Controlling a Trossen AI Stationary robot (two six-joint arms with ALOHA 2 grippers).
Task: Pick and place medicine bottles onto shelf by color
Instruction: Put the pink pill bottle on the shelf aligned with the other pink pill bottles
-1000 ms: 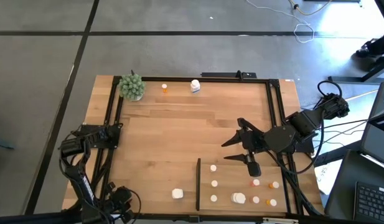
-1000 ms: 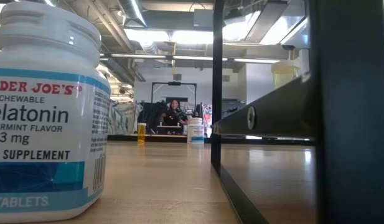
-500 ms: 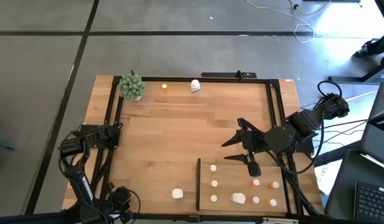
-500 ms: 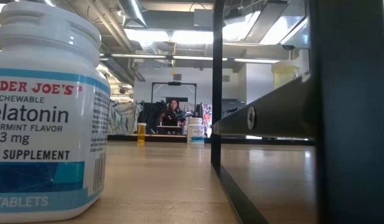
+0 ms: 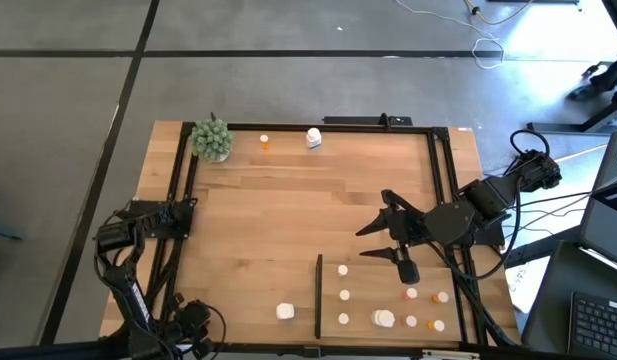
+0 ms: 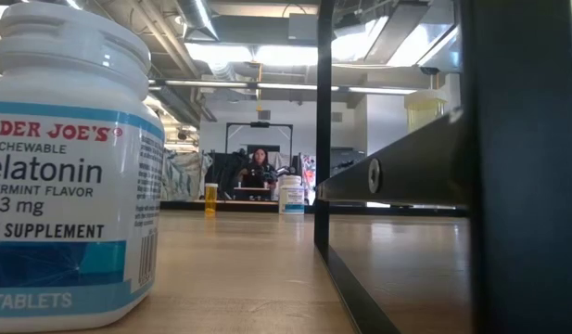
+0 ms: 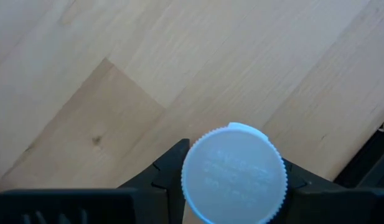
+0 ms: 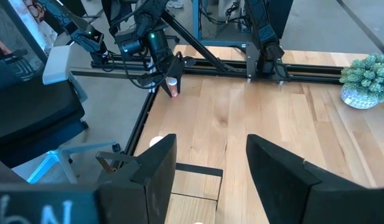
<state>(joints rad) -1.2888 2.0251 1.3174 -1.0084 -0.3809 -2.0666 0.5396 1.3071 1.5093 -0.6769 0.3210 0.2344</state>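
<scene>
My left gripper (image 7: 234, 180) is at the table's near left corner, pointing steeply down, shut on a small red bottle with a white cap (image 8: 173, 87). My right gripper (image 5: 363, 243) hovers open and holds nothing, above the table's right middle. The shelf (image 5: 373, 282), a pale wood panel with a black strip (image 5: 318, 295) on its left side, bears several white and orange bottles standing upright. A chunky white bottle (image 5: 285, 311) stands left of the strip. An orange bottle (image 5: 265, 142) and a white one (image 5: 314, 138) stand by the far edge. My left gripper pinches the bottle between its two fingers (image 7: 170, 168), one on each side, at or just below the white cap (image 7: 193, 182). The fingers come from above, slanting down. The bottle is upright; whether its base rests on the table I cannot tell.
A green spiky plant ball (image 5: 212, 138) sits at the far left corner. Black frame rails (image 5: 178, 190) run along the table's edges. In the low view the melatonin bottle (image 6: 68, 167) fills the left foreground. A person (image 6: 260, 167) sits far behind the table.
</scene>
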